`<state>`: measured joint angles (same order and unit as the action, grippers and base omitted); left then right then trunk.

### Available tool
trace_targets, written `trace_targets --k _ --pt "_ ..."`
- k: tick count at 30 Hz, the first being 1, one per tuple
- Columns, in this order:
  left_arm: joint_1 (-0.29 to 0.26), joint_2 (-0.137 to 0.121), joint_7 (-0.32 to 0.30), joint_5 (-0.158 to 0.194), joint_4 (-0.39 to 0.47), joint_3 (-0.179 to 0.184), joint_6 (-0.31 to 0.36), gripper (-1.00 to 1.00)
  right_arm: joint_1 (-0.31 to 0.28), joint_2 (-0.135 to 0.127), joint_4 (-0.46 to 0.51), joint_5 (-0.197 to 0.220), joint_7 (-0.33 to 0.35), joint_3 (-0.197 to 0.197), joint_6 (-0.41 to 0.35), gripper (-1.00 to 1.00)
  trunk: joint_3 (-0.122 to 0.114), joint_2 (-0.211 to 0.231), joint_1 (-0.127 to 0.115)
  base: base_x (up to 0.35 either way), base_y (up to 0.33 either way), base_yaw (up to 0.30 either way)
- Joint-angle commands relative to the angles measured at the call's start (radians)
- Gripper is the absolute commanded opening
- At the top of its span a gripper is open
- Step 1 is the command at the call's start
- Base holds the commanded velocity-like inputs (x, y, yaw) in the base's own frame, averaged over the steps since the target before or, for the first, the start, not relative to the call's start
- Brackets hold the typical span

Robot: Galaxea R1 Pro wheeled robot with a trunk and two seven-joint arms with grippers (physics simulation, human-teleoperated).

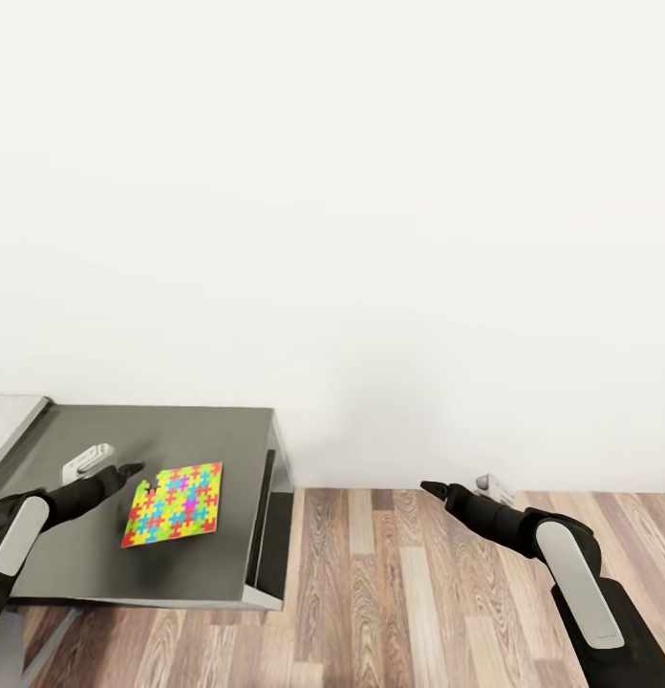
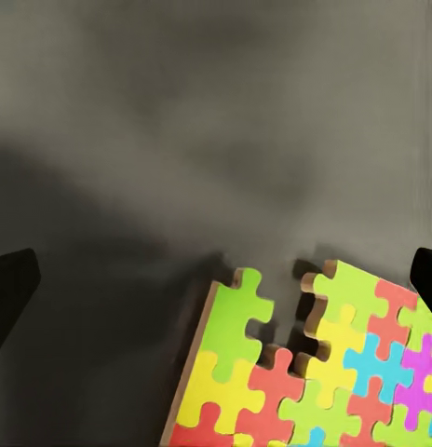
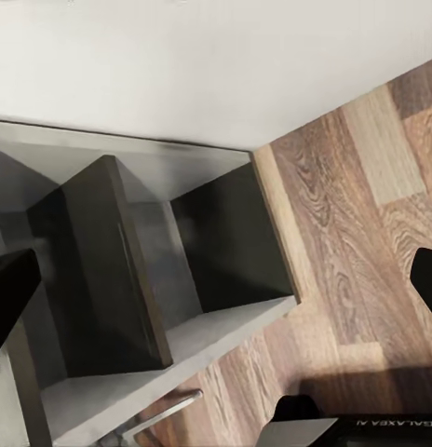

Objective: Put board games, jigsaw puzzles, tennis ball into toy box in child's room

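A colourful jigsaw puzzle (image 1: 173, 504) lies flat on the dark grey table (image 1: 208, 440), near its right end. One corner of the puzzle (image 2: 309, 372) has a piece-shaped gap, seen in the left wrist view. My left gripper (image 1: 132, 470) hovers just left of the puzzle's far corner; it is open, with its fingertips (image 2: 11, 289) wide apart and nothing between them. My right gripper (image 1: 430, 488) hangs over the wooden floor to the right of the table, open and empty.
The table's right end has open dark shelves (image 3: 216, 251) under the top. A light grey surface (image 1: 8, 425) adjoins the table at the far left. A white wall stands close behind, and wooden floor (image 1: 390, 592) stretches right of the table.
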<state>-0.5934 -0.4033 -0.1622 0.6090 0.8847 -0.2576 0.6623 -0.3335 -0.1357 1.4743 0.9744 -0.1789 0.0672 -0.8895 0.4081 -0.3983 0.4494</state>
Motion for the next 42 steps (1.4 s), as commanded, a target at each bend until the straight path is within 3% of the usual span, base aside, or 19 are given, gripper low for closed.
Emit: trace_targets --k 1,15,25,31,37,42 --pt "0.000 0.000 -0.004 0.000 0.000 -0.003 0.006 1.00 -0.001 0.000 0.001 0.010 -0.010 0.000 -0.004 1.00 0.000 -0.002 0.001 0.000 0.075 -0.182" --pt "0.000 0.000 -0.006 0.000 0.001 -0.005 0.005 1.00 -0.001 0.001 0.001 0.010 -0.010 0.000 -0.003 1.00 -0.003 -0.002 0.001 -0.004 0.081 -0.047" --pt "0.000 -0.018 -0.017 0.006 0.002 -0.009 0.039 1.00 -0.001 0.001 0.001 0.010 -0.010 0.000 -0.003 1.00 -0.006 -0.002 0.001 -0.100 0.035 -0.046" --pt "0.000 -0.022 -0.113 0.001 0.002 -0.009 0.061 1.00 -0.001 0.001 0.000 0.010 -0.010 0.000 -0.003 1.00 -0.006 -0.002 0.001 -0.002 0.001 -0.001" --pt "0.000 -0.046 -0.147 0.004 0.002 -0.009 0.077 1.00 -0.001 0.001 0.000 0.010 -0.010 0.000 -0.003 1.00 -0.006 -0.002 0.001 0.000 0.000 0.000" --pt "0.000 -0.051 -0.182 0.003 0.002 -0.009 0.090 1.00 -0.001 0.001 0.000 0.010 -0.010 0.000 -0.003 1.00 -0.006 -0.002 0.001 -0.095 0.063 0.000"
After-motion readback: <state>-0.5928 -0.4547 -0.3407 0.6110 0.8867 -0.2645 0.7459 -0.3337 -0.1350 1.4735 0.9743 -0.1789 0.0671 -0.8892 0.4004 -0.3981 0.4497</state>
